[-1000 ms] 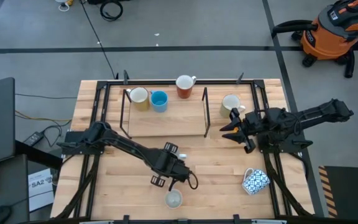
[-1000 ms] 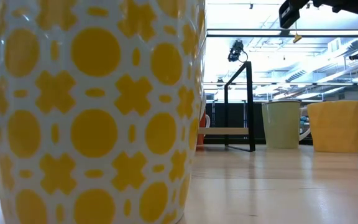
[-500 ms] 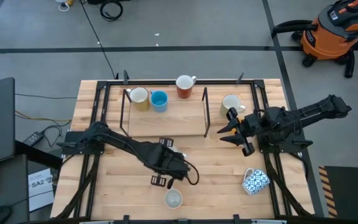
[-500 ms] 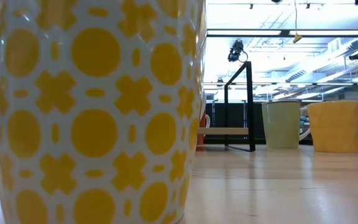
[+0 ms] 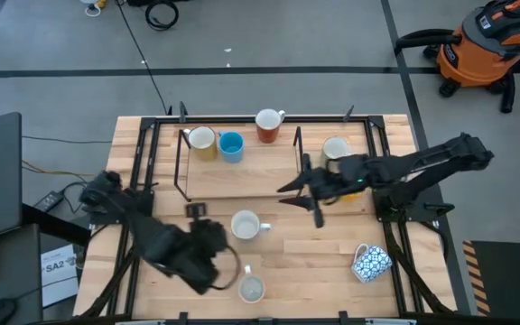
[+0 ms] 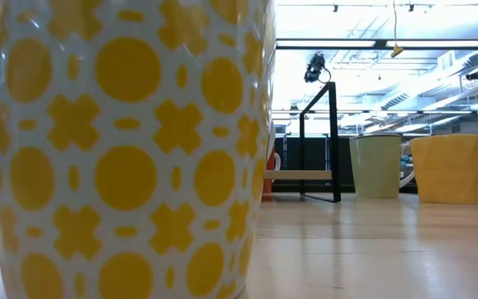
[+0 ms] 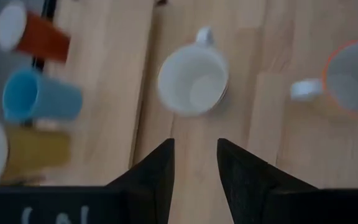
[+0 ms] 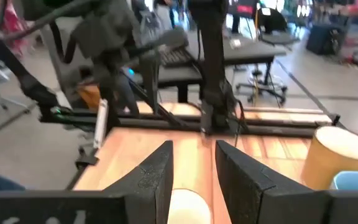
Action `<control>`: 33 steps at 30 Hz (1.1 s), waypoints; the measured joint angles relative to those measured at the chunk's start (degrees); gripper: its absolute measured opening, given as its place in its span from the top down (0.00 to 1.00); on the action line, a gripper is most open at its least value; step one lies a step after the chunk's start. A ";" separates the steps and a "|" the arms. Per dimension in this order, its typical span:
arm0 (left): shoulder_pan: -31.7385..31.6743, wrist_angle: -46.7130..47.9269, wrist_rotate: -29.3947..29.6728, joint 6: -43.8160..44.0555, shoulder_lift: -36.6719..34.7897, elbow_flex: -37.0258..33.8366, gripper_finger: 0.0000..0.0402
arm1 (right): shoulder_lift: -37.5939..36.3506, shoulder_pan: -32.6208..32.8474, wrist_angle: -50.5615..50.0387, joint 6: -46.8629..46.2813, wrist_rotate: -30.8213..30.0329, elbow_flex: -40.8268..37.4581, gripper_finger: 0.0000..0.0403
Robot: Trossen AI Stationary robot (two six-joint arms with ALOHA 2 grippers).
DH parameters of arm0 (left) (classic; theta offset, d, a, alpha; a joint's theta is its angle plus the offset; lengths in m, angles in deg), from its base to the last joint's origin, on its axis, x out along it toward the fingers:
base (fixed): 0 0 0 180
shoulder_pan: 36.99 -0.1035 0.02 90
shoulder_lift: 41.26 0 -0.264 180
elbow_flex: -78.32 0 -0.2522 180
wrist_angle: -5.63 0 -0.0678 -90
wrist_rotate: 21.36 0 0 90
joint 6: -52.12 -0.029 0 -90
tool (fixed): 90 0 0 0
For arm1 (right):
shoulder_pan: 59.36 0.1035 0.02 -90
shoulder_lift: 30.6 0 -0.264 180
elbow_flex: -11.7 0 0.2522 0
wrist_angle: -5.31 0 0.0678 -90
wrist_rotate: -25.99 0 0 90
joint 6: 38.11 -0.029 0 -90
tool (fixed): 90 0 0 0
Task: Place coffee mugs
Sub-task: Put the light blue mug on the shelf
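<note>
A white mug (image 5: 244,226) (image 7: 192,78) stands upright on its base at the table's middle. My left gripper (image 5: 213,244) (image 7: 194,163) is open and sits back toward the near-left of it. My right gripper (image 5: 303,191) (image 8: 193,174), also open, hovers to the mug's far right, and the mug's rim (image 8: 188,210) shows just beyond its fingers. A yellow-patterned mug (image 5: 252,289) (image 6: 127,149) stands at the near edge. A blue-and-white mug (image 5: 371,262) lies on its side at the right. Yellow (image 5: 201,142), blue (image 5: 231,145), red-brown (image 5: 267,125) and pale green (image 5: 335,150) mugs stand at the far side.
A black metal frame with a wooden shelf (image 5: 242,173) takes up the far middle of the table. Bare wood lies between the white mug and the blue-and-white mug. An orange shop vacuum (image 5: 490,45) stands on the floor beyond the table's far right.
My left arm has drawn back toward the table's near-left corner, uncovering the white mug, which now stands alone at the middle. My right arm has swung from the right side toward the table's middle, ending close to that mug. No mug has shifted.
</note>
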 joint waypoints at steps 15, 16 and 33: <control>5.70 -37.11 0.71 16.56 -30.87 -53.86 0.68 | 23.69 -3.25 -19.75 -2.78 0.49 22.95 0.69; 5.75 -40.86 0.74 16.48 -31.59 -56.23 0.68 | 24.90 -3.46 -21.56 -3.02 0.49 24.02 0.69; 5.74 -65.89 2.95 16.14 -32.26 -67.81 0.68 | 35.70 -5.23 -27.38 -5.58 3.47 27.66 0.69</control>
